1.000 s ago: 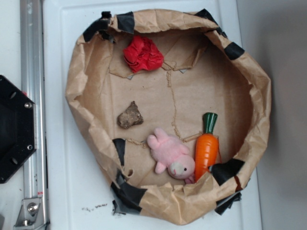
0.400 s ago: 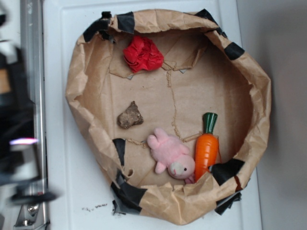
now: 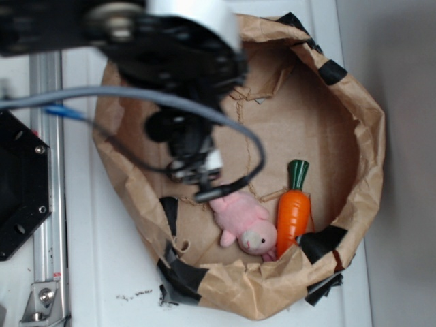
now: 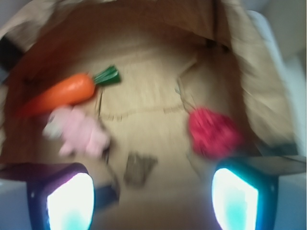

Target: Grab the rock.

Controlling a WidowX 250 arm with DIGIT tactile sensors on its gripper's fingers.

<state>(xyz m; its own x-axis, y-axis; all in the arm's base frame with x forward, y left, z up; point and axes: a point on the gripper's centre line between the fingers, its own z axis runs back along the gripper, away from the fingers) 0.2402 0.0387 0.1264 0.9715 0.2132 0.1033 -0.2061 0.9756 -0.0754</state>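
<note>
Through the blurred wrist camera we see the rock (image 4: 139, 168) low in the frame on the brown paper (image 4: 144, 96), between our two glowing fingertips (image 4: 69, 201). The pink plush toy (image 4: 79, 134) lies just below the carrot (image 4: 64, 93), and the red cloth ball (image 4: 213, 132) sits well to the right.
</note>
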